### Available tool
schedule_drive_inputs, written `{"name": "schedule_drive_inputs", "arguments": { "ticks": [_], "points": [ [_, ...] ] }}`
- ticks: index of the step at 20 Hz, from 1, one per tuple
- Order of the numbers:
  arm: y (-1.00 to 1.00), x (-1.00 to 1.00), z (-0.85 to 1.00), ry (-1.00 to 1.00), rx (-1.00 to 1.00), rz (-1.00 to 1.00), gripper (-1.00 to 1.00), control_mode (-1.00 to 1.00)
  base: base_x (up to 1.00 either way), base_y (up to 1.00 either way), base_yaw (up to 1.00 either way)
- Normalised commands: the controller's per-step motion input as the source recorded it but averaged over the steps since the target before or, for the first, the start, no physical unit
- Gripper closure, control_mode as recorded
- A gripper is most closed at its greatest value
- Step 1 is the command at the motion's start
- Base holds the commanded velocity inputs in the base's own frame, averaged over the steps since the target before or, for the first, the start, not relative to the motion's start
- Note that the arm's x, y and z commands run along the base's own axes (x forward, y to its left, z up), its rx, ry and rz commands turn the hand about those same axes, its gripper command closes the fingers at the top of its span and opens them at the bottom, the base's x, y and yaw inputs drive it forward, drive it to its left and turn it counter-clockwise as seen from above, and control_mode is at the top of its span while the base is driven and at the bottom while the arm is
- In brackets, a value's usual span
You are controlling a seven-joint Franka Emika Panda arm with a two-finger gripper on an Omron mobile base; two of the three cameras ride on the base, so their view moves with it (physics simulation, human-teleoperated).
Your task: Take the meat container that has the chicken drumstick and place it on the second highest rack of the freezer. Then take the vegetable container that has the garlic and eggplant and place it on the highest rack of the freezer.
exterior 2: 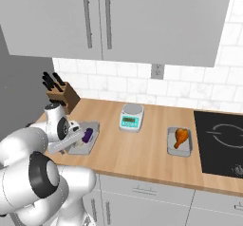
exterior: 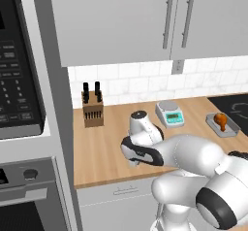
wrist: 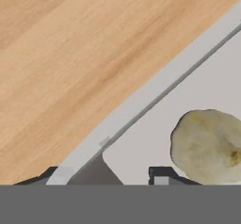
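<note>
Grey tray wall runs between the two dark fingertips [wrist: 160, 175] in the hand view, one tip outside over the wooden counter [wrist: 70, 53] and one inside near the garlic [wrist: 207, 145], so the gripper [wrist: 106, 177] looks set astride the rim of the vegetable tray [exterior 2: 93, 127]; whether the fingers already press on it I cannot tell, since just their ends show. By my reading the step in hand is taking hold of this tray, though the task names the meat tray first. To do it well, the fingers should close squarely across the thin wall, deep enough not to slip, and lift level so the garlic and the eggplant [exterior 2: 87, 135] do not roll. From the right base view the vegetable tray lies near the counter's front left, just ahead of the knife block [exterior 2: 64, 96], its long axis running front to back. The drumstick [exterior 2: 180, 137] lies in its own tray [exterior 2: 170, 146] well apart, beside the cooktop [exterior 2: 220, 139], lengthwise along that tray, thick end toward the wall.
</note>
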Motion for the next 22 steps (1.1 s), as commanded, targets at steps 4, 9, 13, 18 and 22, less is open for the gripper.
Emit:
{"name": "schedule_drive_inputs", "arguments": {
  "ticks": [4,9,13,18,22],
  "points": [
    [0.00,0.00,-0.21,0.00,0.00,0.00,1.00,-1.00,0.00,0.00,0.00],
    [0.00,0.00,-0.03,0.00,0.00,0.00,1.00,-1.00,0.00,0.00,0.00],
    [-0.02,0.00,0.26,-0.01,0.00,-0.01,1.00,-1.00,0.00,0.00,0.00],
    [-0.01,0.00,0.54,-0.07,0.02,0.00,1.00,-1.00,0.00,0.00,0.00],
    [0.00,-0.04,0.58,-0.02,-0.01,0.00,1.00,-1.00,0.00,0.00,0.00]
  ]
}}
